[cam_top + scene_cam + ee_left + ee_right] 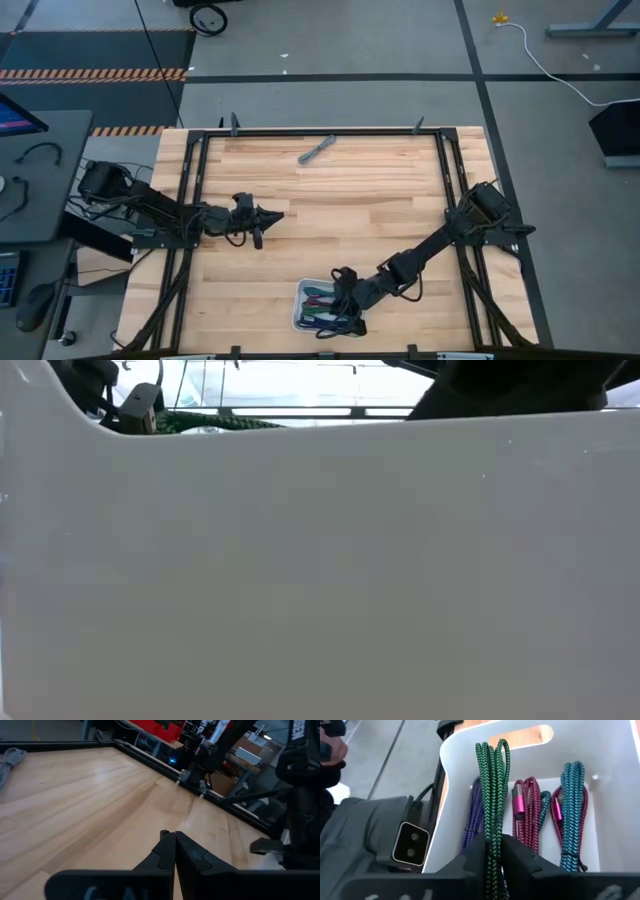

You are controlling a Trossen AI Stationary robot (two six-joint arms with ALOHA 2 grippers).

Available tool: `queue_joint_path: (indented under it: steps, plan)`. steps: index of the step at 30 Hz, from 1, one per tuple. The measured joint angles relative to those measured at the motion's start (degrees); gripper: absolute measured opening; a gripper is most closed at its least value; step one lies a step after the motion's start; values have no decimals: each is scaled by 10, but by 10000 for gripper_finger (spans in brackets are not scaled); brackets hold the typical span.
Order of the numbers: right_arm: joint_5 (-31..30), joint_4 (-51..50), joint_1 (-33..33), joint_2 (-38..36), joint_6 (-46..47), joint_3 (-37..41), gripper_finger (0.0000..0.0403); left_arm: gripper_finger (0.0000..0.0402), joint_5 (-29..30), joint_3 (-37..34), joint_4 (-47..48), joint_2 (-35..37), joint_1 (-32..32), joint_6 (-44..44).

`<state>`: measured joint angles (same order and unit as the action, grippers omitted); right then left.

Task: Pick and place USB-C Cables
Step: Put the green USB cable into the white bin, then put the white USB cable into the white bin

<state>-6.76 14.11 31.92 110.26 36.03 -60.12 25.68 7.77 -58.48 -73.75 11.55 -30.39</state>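
Note:
My right gripper (493, 851) is opening around a green braided USB-C cable (492, 785) over the white tray (303, 298) at the table's near edge; it also shows in the high view (345, 300). In the tray lie purple (474, 815), magenta (527, 810) and teal (570, 805) cables. The low view shows the green cable (210, 422) just above the tray's wall (320, 560). A grey cable (317, 150) lies on the wood near the far edge. My left gripper (272, 215) is shut and empty over the table's left middle. My right gripper has the green cable's bundled strands (493, 837) between its two fingers, several strands together. The cable runs on past the fingertips, along the fingers. Its looped end (492, 747) reaches over the tray's rim. The part behind the fingers is hidden by the gripper.
A black frame (320, 131) runs round the table's edges. The tray's wall fills nearly all of the low view. Bare wood (350, 200) lies between the tray and the grey cable. The grey cable also shows in the left wrist view (10, 760).

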Motion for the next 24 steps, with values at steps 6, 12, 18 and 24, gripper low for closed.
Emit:
queue_joint_path:
  steps: [6, 12, 18, 24]
  plan:
    - [33, 26, -7, -4, -3, 0, 122, 12, 10, 0, -2, 0, -5, 0]
    - [66, 7, -9, -57, -46, 0, 172, 21, 32, 0, -3, 0, -5, 0]
    - [-34, -165, 1, -171, -103, 1, 161, 13, 32, 0, -3, 0, -5, 2]
    - [-177, -255, 1, -277, -120, 109, 134, 13, 47, 0, -3, 0, -5, 26]
